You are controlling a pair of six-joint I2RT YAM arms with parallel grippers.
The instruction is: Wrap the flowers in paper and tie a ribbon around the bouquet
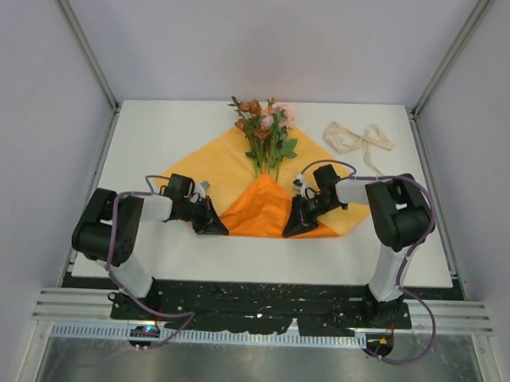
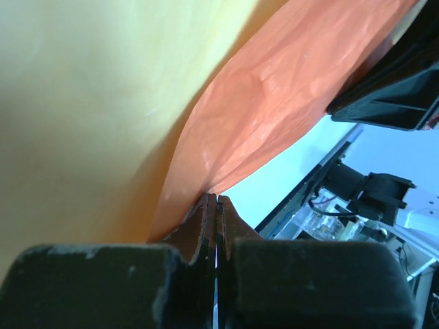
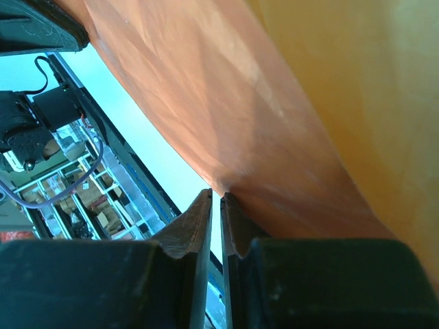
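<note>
The orange paper (image 1: 204, 162) lies as a diamond on the white table, its near corner folded up into a bright orange flap (image 1: 259, 210). The flowers (image 1: 266, 128) rest on it, blooms at the far end and stems under the flap. My left gripper (image 1: 213, 224) is at the flap's left near corner. In the left wrist view its jaws (image 2: 217, 199) are shut, and the paper (image 2: 274, 89) runs into their tips. My right gripper (image 1: 294, 226) is partway along the flap's near edge. A thin slit shows between its jaws (image 3: 216, 196), which nip the paper's edge (image 3: 226, 89). The ribbon (image 1: 359, 138) lies loose at the far right.
White walls and metal posts (image 1: 84, 44) close in the table on three sides. The table's near edge and the black base rail (image 1: 259, 297) run on the near side of both grippers. Bare tabletop (image 1: 147, 135) lies left of the paper.
</note>
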